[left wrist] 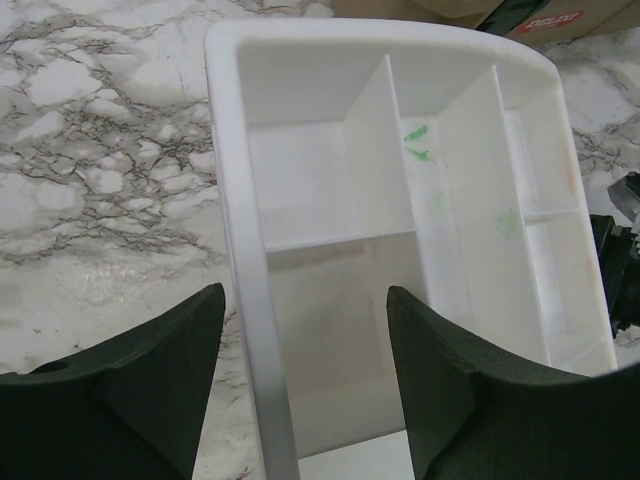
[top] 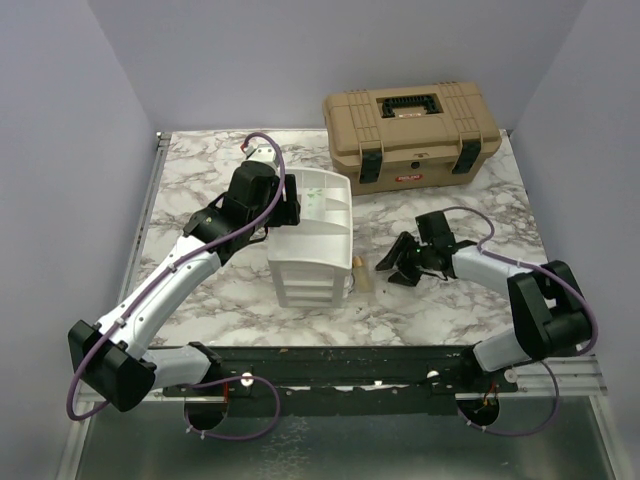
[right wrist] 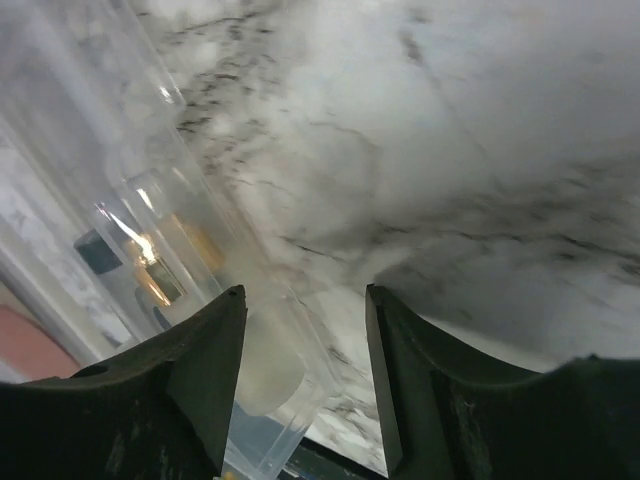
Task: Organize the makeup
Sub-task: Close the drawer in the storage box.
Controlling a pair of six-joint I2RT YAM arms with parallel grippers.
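Top external view: the clear palette lies on the marble desk at lower centre. It shows only as a small pale sliver with a tan end, just beside the lower right corner of the white drawer unit. The right end effector sits low just right of it, fingers pointing toward it. The left end effector is at the left edge of the unit's top tray. A closed tan toolbox stands at upper right; its small red label is too small to read.

Left wrist view: the left end effector has its fingers apart, straddling the tray's left wall, one finger outside and one inside, not clamped on it. The divided compartments show white floors with a few green smudges. At the top right edge the toolbox's red label carries white letters, cut off and not legible.

Right wrist view: the right end effector has its fingers apart. The clear palette runs from upper left to lower centre, and its near corner reaches between the fingers, close against the left one and clear of the right one. Inside it are a dark pan and a gold-toned one. A blurred pink shape sits at the lower left edge.
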